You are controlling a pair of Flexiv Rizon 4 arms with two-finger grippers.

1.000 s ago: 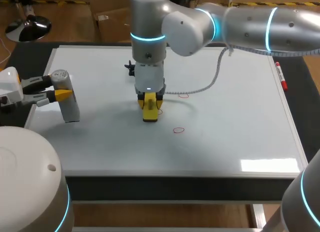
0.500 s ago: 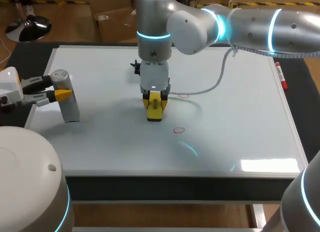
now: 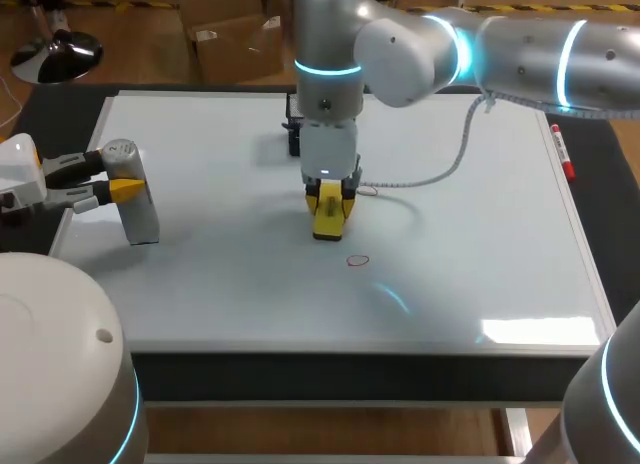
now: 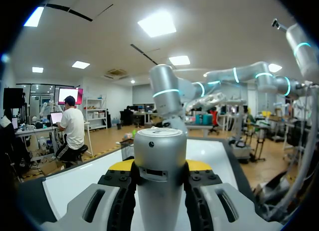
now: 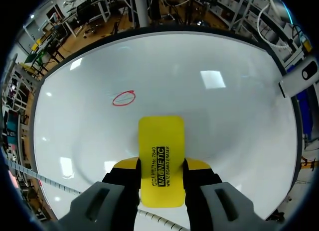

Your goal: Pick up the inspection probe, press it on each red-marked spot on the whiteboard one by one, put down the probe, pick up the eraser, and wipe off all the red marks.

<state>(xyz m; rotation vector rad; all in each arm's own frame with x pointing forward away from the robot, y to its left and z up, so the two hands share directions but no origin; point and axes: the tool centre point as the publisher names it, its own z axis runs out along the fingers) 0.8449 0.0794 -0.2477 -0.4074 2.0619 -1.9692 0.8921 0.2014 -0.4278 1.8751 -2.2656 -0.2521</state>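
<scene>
Clamping eraser (image 3: 328, 226), right pincer (image 5: 160, 166) sits mid whiteboard (image 3: 480, 264); left pincer (image 4: 160, 166) clamps probe (image 3: 140, 212) at edge.

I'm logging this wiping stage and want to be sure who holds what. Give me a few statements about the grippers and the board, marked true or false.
1. The right gripper is shut on the yellow eraser. True.
2. The left gripper is empty. False: it is shut on the probe.
3. A red mark shows on the whiteboard ahead of the eraser. True.
4. The red marker lies along the whiteboard's left edge. False: it lies at the right edge.
</scene>
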